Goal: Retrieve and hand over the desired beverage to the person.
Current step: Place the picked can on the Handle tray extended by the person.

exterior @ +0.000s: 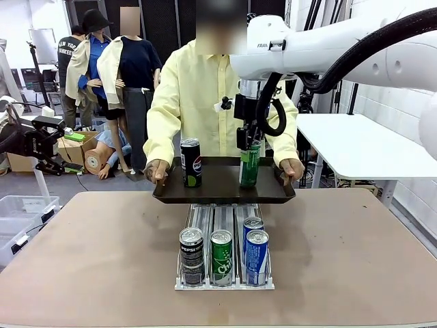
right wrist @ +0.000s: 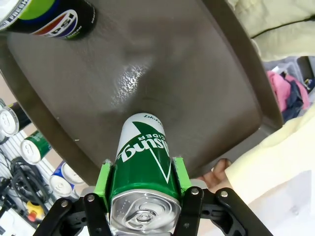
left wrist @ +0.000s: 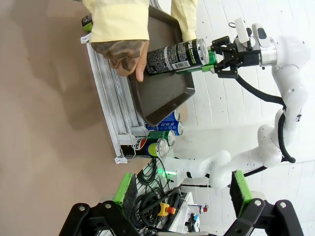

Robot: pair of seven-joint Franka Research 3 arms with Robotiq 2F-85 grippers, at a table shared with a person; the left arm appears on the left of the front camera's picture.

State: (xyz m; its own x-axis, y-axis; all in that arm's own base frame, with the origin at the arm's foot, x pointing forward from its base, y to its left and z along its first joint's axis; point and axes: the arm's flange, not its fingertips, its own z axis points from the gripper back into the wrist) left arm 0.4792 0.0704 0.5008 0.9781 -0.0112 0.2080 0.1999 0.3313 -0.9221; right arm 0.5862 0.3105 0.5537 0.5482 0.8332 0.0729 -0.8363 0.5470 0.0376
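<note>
My right gripper [exterior: 249, 139] is shut around the upper part of a green cider can [exterior: 249, 166], its green pads [right wrist: 104, 179] on either side of the can [right wrist: 142, 162]. The can stands upright at the right of a dark tray [exterior: 222, 193]; I cannot tell whether its base touches the tray. The person [exterior: 205, 89] in a pale-yellow shirt holds this tray by both ends at the table's far side. A black Pepsi can [exterior: 190, 162] stands on the tray's left part. My left gripper [left wrist: 182, 219] hangs open and empty, well off to the side of the table.
A clear rack [exterior: 224, 273] in the middle of the table holds a black Pepsi can [exterior: 191, 254], a green can [exterior: 221, 255] and two blue cans [exterior: 256, 255]. The person's hand [left wrist: 120, 51] grips the tray rim. A white side table [exterior: 355, 143] stands at the right.
</note>
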